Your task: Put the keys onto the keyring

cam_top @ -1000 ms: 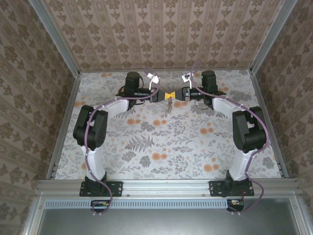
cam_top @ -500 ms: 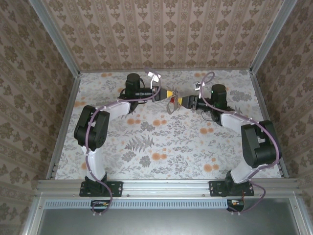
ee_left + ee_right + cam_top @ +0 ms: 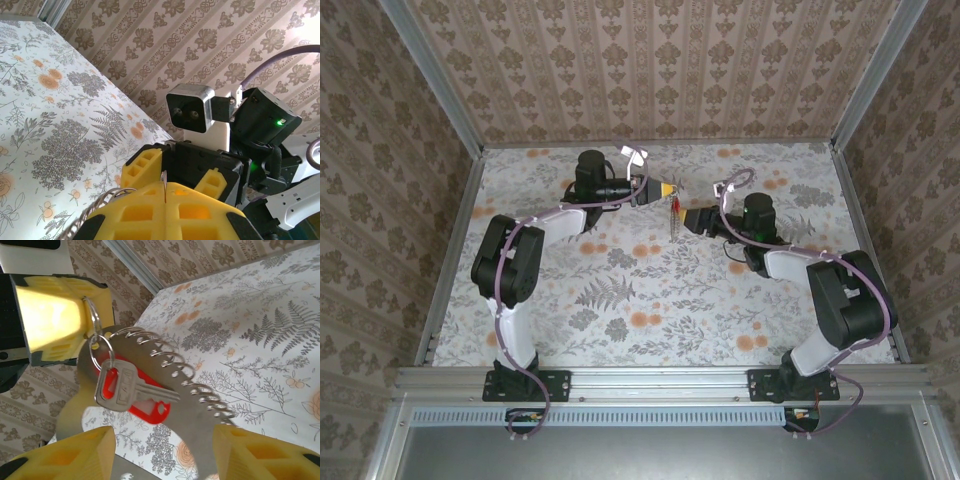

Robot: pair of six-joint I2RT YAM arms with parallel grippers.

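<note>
My left gripper (image 3: 663,190) (image 3: 165,187) is shut on a thin wire ring (image 3: 92,315), held above the table. From that ring hang a silver key (image 3: 125,387) lying over a red plastic piece (image 3: 150,407), and the keyring (image 3: 165,365), a broad grey metal loop with a wire coil (image 3: 195,380) along its edge. In the top view the bundle (image 3: 675,212) hangs straight down. My right gripper (image 3: 698,218) (image 3: 165,460) is open, a yellow finger (image 3: 75,452) on each side of the loop, not touching it.
The floral table cover (image 3: 650,290) lies below the bundle. Patterned walls (image 3: 650,70) and an aluminium frame (image 3: 450,100) close in the back and sides. The right arm's wrist camera (image 3: 190,107) faces the left gripper closely.
The right gripper has pulled away from the left gripper, back to the right and a little nearer. The bundle now hangs from the left gripper alone, which has barely moved.
</note>
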